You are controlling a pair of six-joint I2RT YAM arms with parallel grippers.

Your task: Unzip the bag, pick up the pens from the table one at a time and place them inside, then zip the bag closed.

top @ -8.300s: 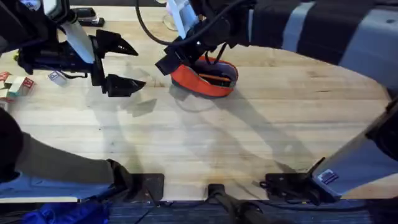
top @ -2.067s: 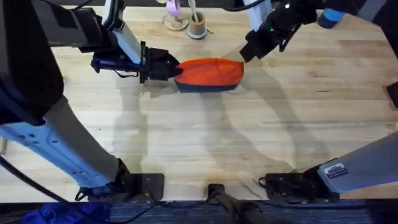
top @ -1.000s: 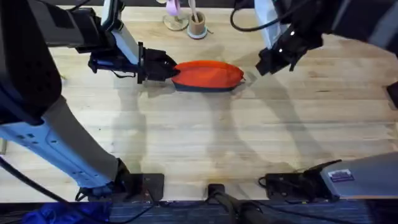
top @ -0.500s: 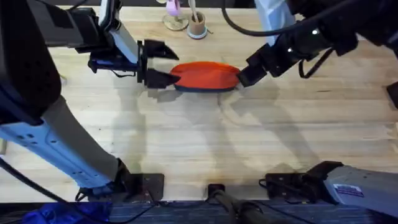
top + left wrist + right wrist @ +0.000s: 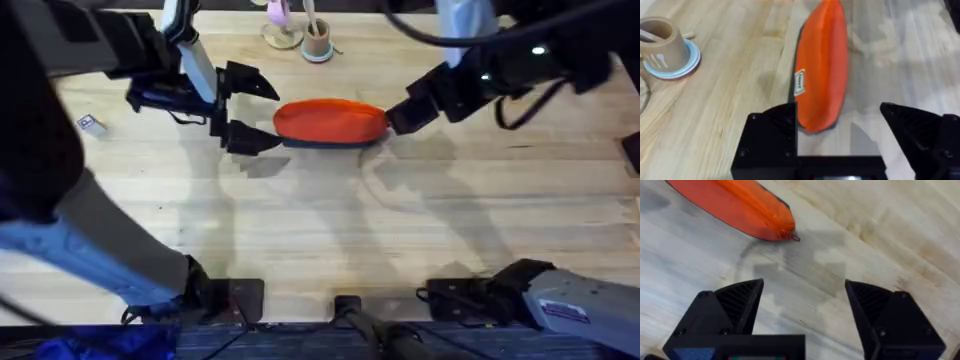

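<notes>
Bag (image 5: pixel 330 122) first: you have the orange pouch lying flat on the desk (image 5: pixel 330 230), long side across your overhead view, its dark navy edge along the near side. From the right wrist camera its zip runs shut along the top seam to the pointed end, where a small pull tab sticks out.

On the bag's left end, your left end effector (image 5: pixel 245 108) sits just beside the fabric with its two black fingers spread wide, one toward the far side and one toward the near side, neither touching the bag. The left wrist camera shows the bag's end lying between those fingers, with a small label on the fabric.

On the bag's right end, your right end effector (image 5: pixel 400 113) is close to the tip. Its fingers stand apart in the right wrist view, with bare desk between them and the bag's tip just beyond.

Beyond the bag, toward the far edge, a small brown cup (image 5: pixel 317 43) stands on a pale blue base.
</notes>
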